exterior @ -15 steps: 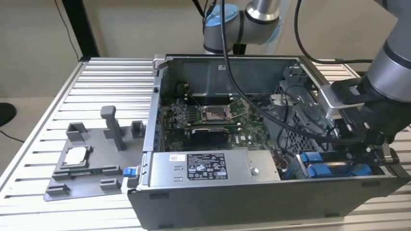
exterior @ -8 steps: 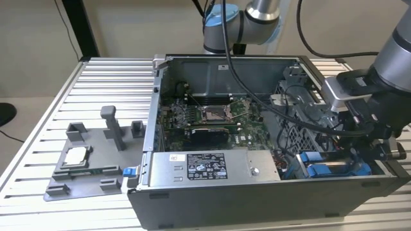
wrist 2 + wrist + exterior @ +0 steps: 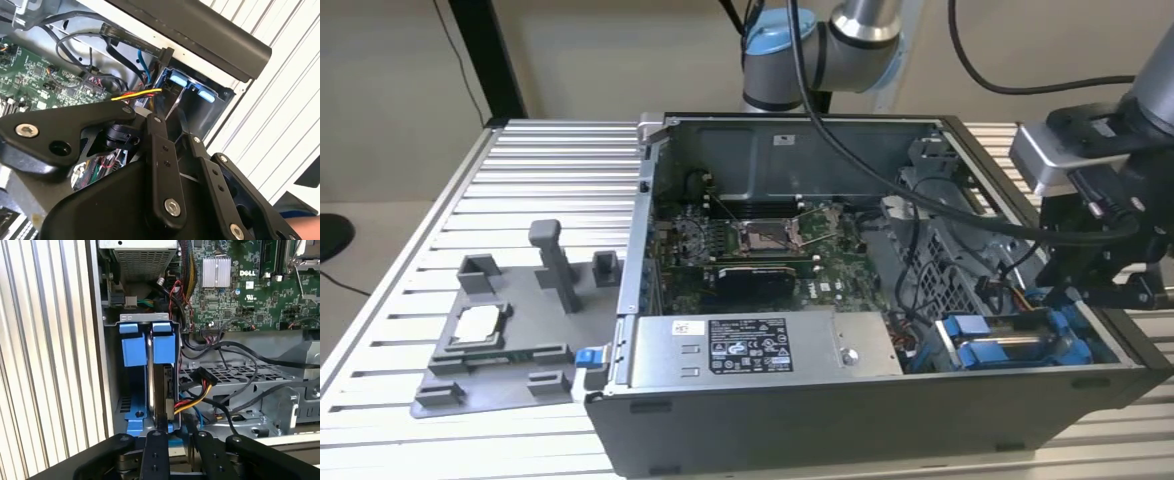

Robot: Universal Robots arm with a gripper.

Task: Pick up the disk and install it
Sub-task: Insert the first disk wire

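Disk (image 3: 161,392), clipped in its blue frame, stands on edge in the drive cage at the near corner of the open case (image 3: 854,420), on the exterior view's right. A second blue carrier (image 3: 132,347) sits just beside it, between it and the case's side wall. The gripper (image 3: 181,437) hangs close to the disk's exposed end, fingers parted by a narrow gap; I cannot tell whether one touches it. On the disk's other side a bundle of cables (image 3: 197,390) crowds close, leaving little room. Farther in, a labelled grey box (image 3: 747,350) lies along the front wall, then the green circuit board (image 3: 720,240). Beyond the back wall rises the arm (image 3: 854,30), with the ribbed table (image 3: 547,170) and a grey tray (image 3: 507,395) off to the exterior view's left.
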